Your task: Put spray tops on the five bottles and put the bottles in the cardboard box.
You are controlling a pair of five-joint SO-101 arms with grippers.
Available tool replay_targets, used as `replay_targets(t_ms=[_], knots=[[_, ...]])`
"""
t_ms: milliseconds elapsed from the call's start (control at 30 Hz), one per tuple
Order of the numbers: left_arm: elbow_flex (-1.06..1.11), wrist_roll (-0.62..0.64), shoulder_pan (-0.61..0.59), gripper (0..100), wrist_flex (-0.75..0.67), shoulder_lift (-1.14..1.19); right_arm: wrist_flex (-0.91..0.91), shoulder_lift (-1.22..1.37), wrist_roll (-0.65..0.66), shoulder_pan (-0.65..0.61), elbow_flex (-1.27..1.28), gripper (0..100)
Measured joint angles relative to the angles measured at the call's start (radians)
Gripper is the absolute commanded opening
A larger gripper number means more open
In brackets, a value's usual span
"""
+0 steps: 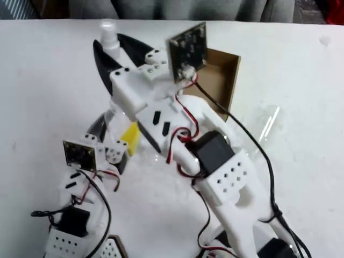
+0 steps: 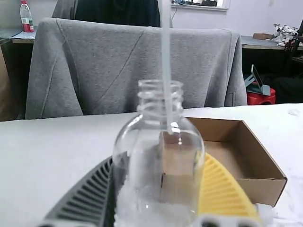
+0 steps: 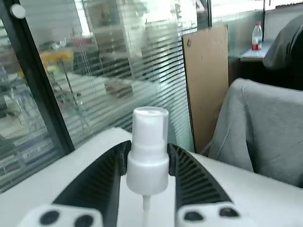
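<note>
Your right gripper (image 3: pixel 148 148) is clamped on 1 white spray top (image 3: pixel 149 142), with its black fingers (image 3: pixel 97 184) pressed against either side of the collar, holding it above the table (image 1: pixel 48 70). The top's thin tube (image 2: pixel 165 71) hangs straight down and passes into the open neck of the clear bottle (image 2: pixel 158 189). Your left gripper (image 2: pixel 158 164) is closed on that bottle between a grey finger (image 2: pixel 90 198) and a yellow finger (image 2: pixel 222 194) (the bottle stands upright). The cardboard box (image 2: pixel 246 156) sits open on the table, just behind the bottle and to one side.
</note>
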Motion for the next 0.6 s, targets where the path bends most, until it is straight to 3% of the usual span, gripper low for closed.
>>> replay_targets(t_ms=[300, 600], knots=[[0.0, 0.0, 0.002, 2, 0.0, 0.0, 0.41, 0.272, 0.0, 0.0, -0.402, 2.0], [0.0, 0.0, 0.002, 2, 0.0, 0.0, 0.675, 0.483, 0.051, -0.011, -0.752, 1.7]])
